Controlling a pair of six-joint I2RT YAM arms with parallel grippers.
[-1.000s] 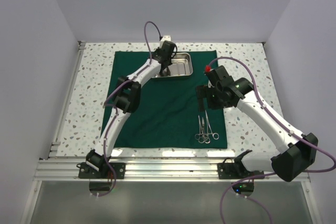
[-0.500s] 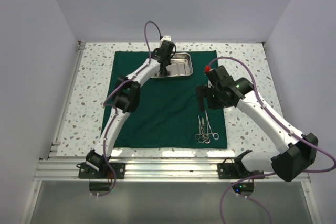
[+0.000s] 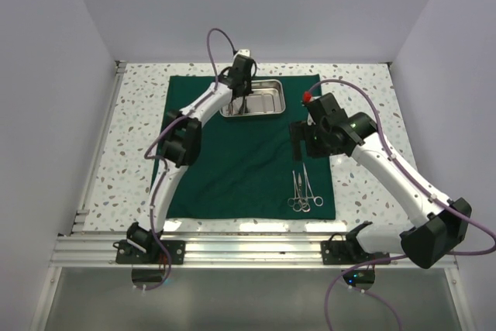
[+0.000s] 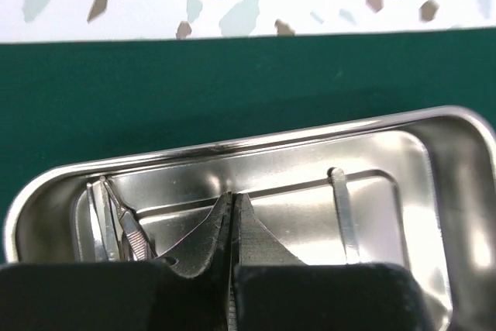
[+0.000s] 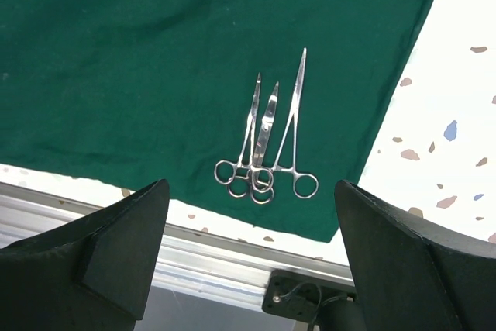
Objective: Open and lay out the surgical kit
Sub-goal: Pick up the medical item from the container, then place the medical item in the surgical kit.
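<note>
Left gripper [image 4: 232, 205]: fingertips pressed together, nothing visible between them, low inside the steel tray [image 4: 232, 145].
Tray contents: tweezers [image 4: 108, 222] at its left wall.
Right gripper [image 5: 252, 185]: spread wide, empty, above the clamps [image 5: 267, 133].
Clamps: three side by side at the near right corner of the green cloth [image 3: 232, 160].
Tray position: far edge of the cloth.

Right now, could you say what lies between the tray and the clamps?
Bare green cloth, the right gripper hovering above it; top external view shows it.

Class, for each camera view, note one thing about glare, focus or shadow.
Left wrist: the tray glares with mirror-like reflections; top external: even light, no hard shadows; right wrist: clamps sharp on the cloth, near fingers dark and soft.
</note>
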